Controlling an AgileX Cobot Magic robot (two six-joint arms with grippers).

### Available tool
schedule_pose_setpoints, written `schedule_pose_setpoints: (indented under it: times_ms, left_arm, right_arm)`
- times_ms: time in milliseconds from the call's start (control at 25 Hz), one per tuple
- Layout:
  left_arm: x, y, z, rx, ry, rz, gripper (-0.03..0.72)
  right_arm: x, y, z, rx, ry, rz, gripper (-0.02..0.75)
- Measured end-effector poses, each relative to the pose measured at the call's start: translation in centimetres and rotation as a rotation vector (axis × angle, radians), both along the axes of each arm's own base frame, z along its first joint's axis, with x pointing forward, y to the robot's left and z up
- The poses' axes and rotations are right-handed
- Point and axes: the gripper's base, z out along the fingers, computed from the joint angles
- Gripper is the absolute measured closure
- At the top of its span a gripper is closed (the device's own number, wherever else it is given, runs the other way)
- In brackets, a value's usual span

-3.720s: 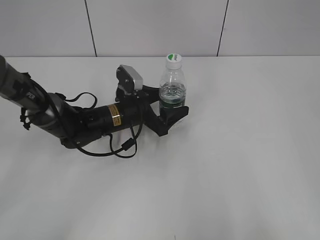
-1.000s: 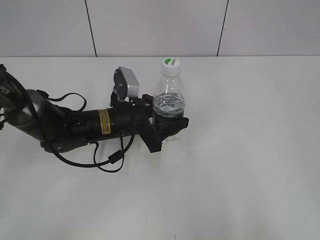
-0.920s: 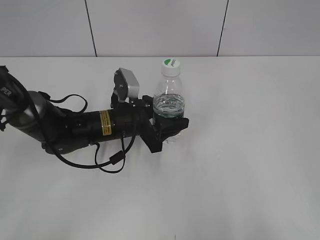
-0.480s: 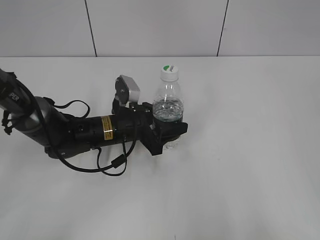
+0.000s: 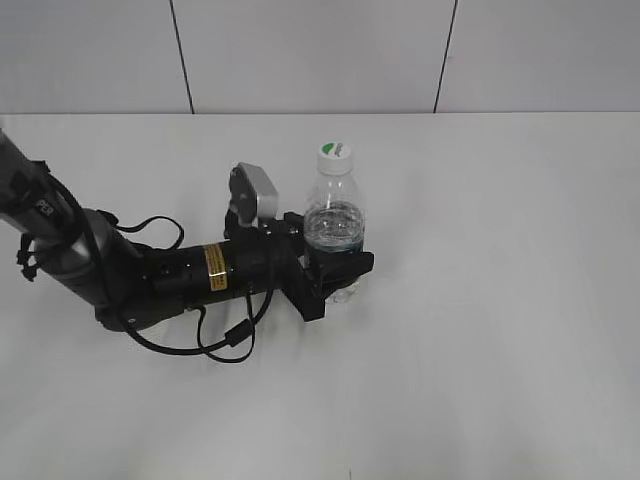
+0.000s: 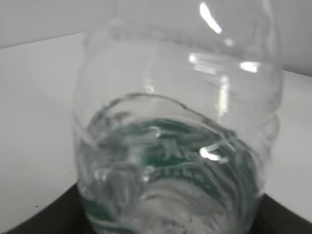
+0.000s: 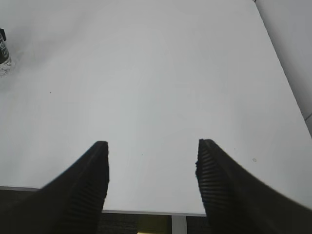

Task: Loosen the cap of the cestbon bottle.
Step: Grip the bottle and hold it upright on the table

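Bottle (image 5: 336, 215) upright near worktop (image 5: 500, 300) middle, cap (image 5: 334, 155) on top. Left hand (image 5: 335, 268) around bottle's lower body, arm stretching away to left, low over worktop. In left wrist view, bottle (image 6: 178, 136) fills frame. Right hand (image 7: 152, 183) over worktop's near edge, well right of bottle (image 7: 4, 57).

One cestbon bottle (image 5: 335, 222), one cap (image 5: 334, 155), two pincers (image 5: 335, 268) (image 7: 152, 168).

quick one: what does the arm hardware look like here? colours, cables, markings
Left arm: black tubular body grading to grey at the far link, a yellow label band, loose black cables looping beside it, and a silver-grey wrist camera box. Left tool: black, angular fingers. Right tool: two black fingers with finely ribbed inner pads.
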Motion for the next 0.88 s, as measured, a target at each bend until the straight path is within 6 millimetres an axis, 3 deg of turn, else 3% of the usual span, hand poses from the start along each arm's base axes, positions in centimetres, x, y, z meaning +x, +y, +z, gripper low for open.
schedule_pose_setpoints:
  times_ms: [880]
  left_arm:
    - [-0.01,-0.01,-0.07,-0.013,-0.004,0.001,0.285]
  right_arm:
    - [0.00,0.00,0.00,0.000,0.000,0.000,0.295]
